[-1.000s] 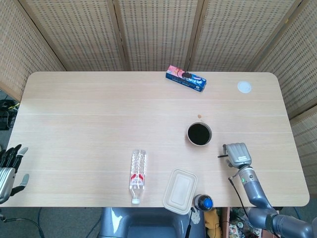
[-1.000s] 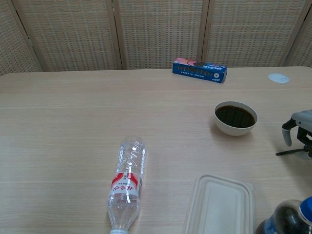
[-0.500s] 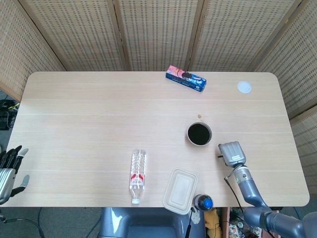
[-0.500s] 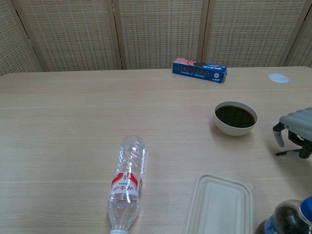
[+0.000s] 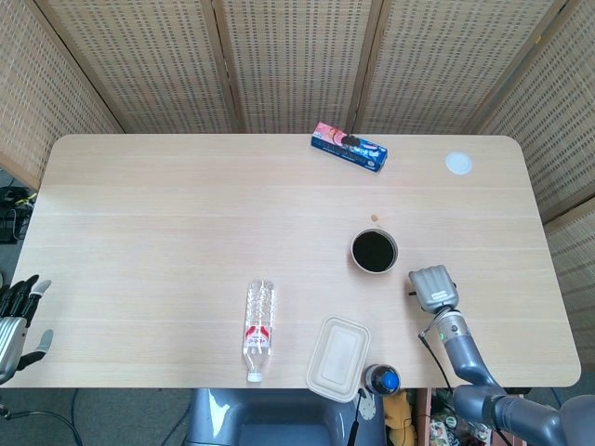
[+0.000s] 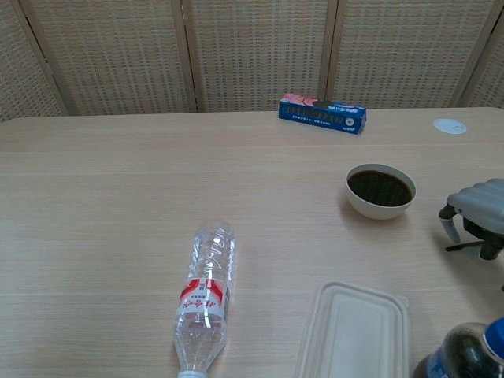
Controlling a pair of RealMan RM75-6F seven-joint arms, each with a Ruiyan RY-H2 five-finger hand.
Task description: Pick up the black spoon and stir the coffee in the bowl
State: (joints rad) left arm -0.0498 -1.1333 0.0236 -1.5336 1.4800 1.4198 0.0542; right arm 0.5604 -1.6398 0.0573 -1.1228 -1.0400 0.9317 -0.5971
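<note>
The bowl (image 5: 374,251) sat on the table (image 5: 167,214) (toward its right side). Behind the bowl lay a snack box (image 5: 349,148); left and nearer lay a water bottle (image 5: 260,327); nearer still, a lidded container (image 5: 338,357). Just right of the bowl rested the right hand (image 5: 433,287).

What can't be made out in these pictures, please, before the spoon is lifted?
- Black spoon: only a sliver of handle shows; the right hand covers the rest in both views.
- Whether that hand grips it: fingers partly hidden underneath.
- Left hand: cut off by the head view's edge, absent from chest view.
</note>
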